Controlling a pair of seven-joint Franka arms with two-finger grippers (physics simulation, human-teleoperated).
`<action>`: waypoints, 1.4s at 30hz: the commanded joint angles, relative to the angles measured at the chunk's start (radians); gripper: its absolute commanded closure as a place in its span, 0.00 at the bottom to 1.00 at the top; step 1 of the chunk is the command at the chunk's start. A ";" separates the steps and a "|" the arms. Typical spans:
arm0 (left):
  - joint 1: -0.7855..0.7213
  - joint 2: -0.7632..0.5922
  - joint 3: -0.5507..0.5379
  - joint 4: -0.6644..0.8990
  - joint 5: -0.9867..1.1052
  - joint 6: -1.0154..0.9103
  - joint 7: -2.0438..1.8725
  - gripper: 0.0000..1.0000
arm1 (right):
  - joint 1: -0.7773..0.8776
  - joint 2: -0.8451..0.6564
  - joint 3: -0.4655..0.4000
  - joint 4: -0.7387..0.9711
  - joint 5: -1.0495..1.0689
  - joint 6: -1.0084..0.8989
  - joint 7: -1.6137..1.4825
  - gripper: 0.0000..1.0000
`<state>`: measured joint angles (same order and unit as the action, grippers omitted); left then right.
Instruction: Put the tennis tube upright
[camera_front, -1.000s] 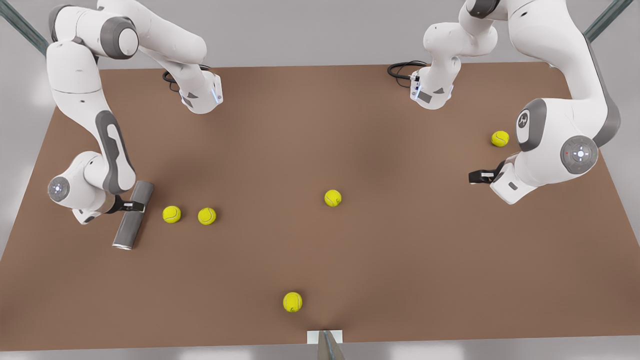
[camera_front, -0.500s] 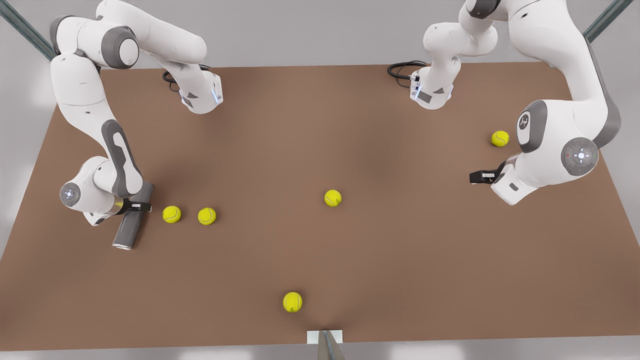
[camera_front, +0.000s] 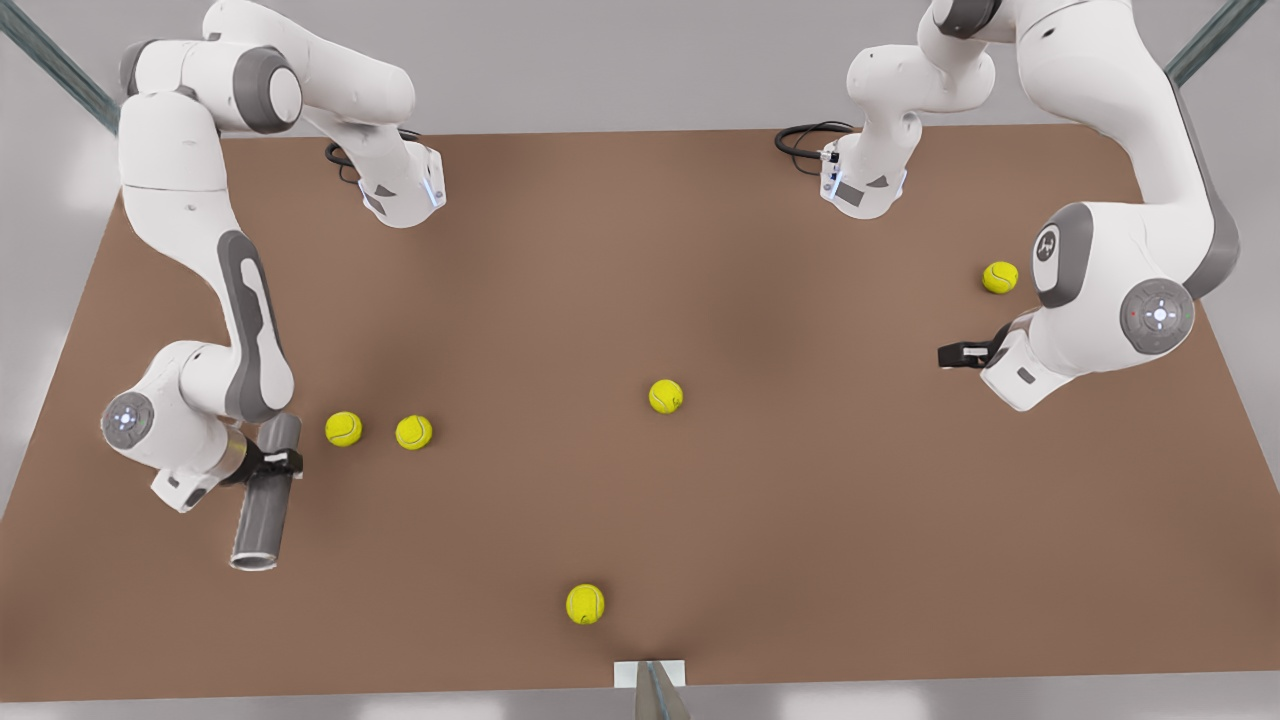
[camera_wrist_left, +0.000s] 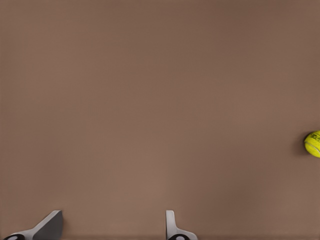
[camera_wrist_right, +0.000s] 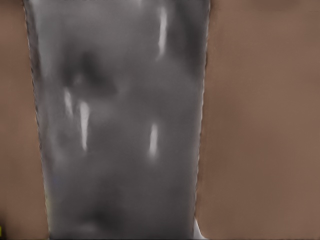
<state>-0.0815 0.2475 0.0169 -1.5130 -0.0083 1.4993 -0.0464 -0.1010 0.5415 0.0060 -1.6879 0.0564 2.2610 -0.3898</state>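
Gripping the tennis tube (camera_front: 262, 497) around its upper part, the right end effector (camera_front: 277, 462) sits at the front view's left side of the counter (camera_front: 760, 500), its black fingers closed against the tube's sides. The tube is a matte grey cylinder, tilted, with its silvery-rimmed open end pointing toward the near counter edge; whether that end touches the surface cannot be told. In the right wrist view the tube (camera_wrist_right: 120, 125) shows faint pale glints. The left end effector (camera_front: 950, 353) waits at the front view's right, its light grey fingers (camera_wrist_left: 172, 227) spread apart and empty over bare brown counter. Round, fuzzy yellow-green tennis balls (camera_front: 343, 428) lie just beside the tube.
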 joint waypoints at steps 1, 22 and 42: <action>0.000 -0.001 0.000 0.000 0.001 -0.001 0.000 0.00 | 0.107 0.002 0.002 0.066 -0.013 -0.055 -0.302 0.23; 0.000 0.001 0.009 -0.043 0.001 -0.002 -0.003 0.00 | 0.715 0.325 -0.011 0.212 -0.432 0.491 -0.264 0.23; 0.002 0.015 0.008 -0.059 -0.002 -0.010 -0.001 0.00 | 0.725 0.423 -0.011 0.336 -0.414 0.466 -0.271 0.00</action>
<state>-0.0812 0.2621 0.0246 -1.5717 -0.0107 1.4901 -0.0471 0.6254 0.9708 -0.0051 -1.3530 -0.3620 2.7421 -0.6294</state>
